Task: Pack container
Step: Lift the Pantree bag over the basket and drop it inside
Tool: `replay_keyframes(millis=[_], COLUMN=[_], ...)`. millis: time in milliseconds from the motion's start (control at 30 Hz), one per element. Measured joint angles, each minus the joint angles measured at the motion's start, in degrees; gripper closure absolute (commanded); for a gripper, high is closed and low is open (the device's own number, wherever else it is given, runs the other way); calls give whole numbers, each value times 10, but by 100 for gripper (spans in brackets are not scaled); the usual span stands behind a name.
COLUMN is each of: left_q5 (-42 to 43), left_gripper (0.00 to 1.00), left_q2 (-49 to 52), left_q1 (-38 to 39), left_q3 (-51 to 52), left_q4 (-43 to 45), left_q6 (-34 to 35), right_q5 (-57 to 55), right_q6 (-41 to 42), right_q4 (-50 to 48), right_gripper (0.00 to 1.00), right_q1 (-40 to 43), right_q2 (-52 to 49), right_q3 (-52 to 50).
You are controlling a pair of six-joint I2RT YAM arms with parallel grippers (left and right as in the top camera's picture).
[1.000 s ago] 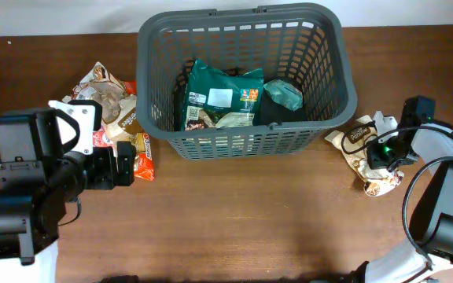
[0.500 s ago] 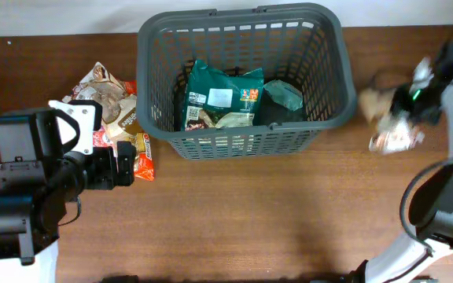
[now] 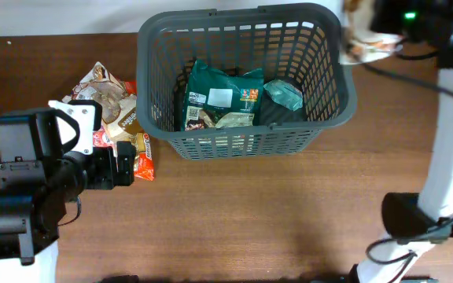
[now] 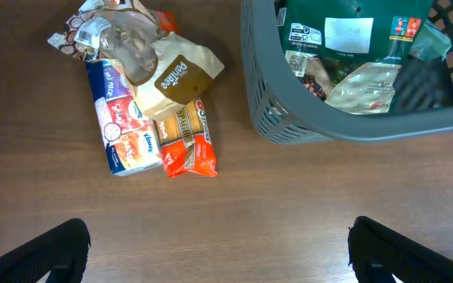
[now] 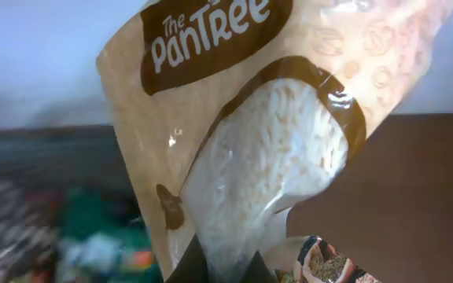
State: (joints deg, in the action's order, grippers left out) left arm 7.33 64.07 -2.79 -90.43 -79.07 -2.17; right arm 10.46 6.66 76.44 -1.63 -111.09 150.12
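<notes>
The dark grey container [image 3: 344,75] stands at the back middle of the table and holds green packets [image 3: 222,96]. It also shows in the left wrist view [image 4: 352,126]. My right gripper [image 3: 376,31] is shut on a beige Pantree rice packet [image 3: 360,43] and holds it in the air at the container's far right corner. The packet fills the right wrist view [image 5: 266,141], and its own patterned lower end shows at the bottom. My left gripper [image 4: 219,251] is open and empty above bare table, near a pile of snack packets [image 3: 112,118].
The pile left of the container holds a beige Pantree packet [image 4: 175,75], a blue packet [image 4: 124,126] and an orange packet [image 4: 187,141]. Bare wood lies in front of the container.
My right gripper has lifted the rice packet off the table at the right and carried it up and back to the container's far right corner. The left arm has not moved.
</notes>
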Motion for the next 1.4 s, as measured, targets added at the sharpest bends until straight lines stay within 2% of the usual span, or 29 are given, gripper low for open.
replay_keyframes(millis=[233, 467, 733, 967, 1000, 1033, 1067, 1100, 1133, 1300, 1400], left_q5=[0, 0, 0, 0, 0, 0, 0, 0, 0, 0, 0], left_gripper=[1, 1, 1, 1, 1, 1, 1, 1, 1, 1, 1], left_q2=[0, 0, 0, 0, 0, 0, 0, 0, 0, 0, 0], left_q1=[0, 0, 0, 0, 0, 0, 0, 0, 0, 0, 0], left_q3=[0, 0, 0, 0, 0, 0, 0, 0, 0, 0, 0], left_q4=[0, 0, 0, 0, 0, 0, 0, 0, 0, 0, 0], left_q6=[0, 0, 0, 0, 0, 0, 0, 0, 0, 0, 0], right_q5=[-32, -67, -76, -76, -76, -75, -71, -62, -49, -13, -34], right_q6=[116, 233, 264, 266, 266, 266, 264, 261, 253, 212, 192], right_q4=[51, 10, -14, -22, -22, -23, -24, -27, -27, -1, 56], right_gripper=[97, 96, 97, 95, 78, 56, 44, 11, 1, 1, 1], right_q1=[-117, -124, -123, -124, -124, -123, -123, -123, -123, -123, -123], right_q2=[-4, -27, -44, -44, -44, -44, -44, -44, -44, -44, -36], right_q3=[-25, -119, -226, -245, -245, -245, -245, -245, -243, -152, -17])
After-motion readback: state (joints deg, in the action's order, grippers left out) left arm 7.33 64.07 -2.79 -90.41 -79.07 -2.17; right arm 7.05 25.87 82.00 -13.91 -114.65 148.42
